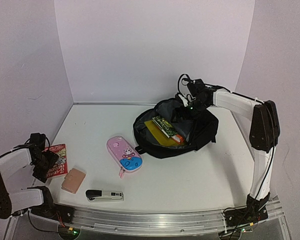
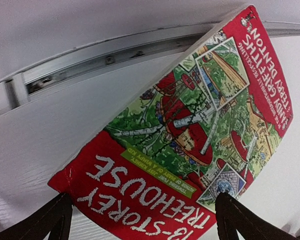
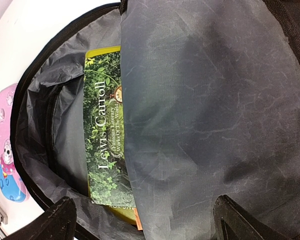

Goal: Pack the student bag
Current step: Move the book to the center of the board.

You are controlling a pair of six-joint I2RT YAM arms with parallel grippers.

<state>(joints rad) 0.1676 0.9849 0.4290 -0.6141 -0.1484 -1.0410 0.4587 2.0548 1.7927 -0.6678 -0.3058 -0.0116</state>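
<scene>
The student bag (image 1: 190, 131) is a black backpack lying open at the back right, its grey lining (image 3: 210, 100) showing. Inside lie a green book (image 1: 166, 126) marked Lewis Carroll (image 3: 105, 145) and a yellow item (image 1: 156, 134) under it. My right gripper (image 1: 191, 104) hovers over the bag's far flap; in the right wrist view it (image 3: 150, 225) is open, fingers wide apart over the lining. My left gripper (image 1: 42, 161) is open just above a red book (image 1: 58, 160) at the front left. In the left wrist view it (image 2: 142, 225) straddles the red book's (image 2: 190, 130) near end.
A pink pencil case (image 1: 124, 154) lies in the middle of the table, also in the right wrist view (image 3: 5, 150). A small tan pouch (image 1: 73, 180) and a black and silver stapler (image 1: 105, 195) lie near the front left. White walls enclose the table on three sides.
</scene>
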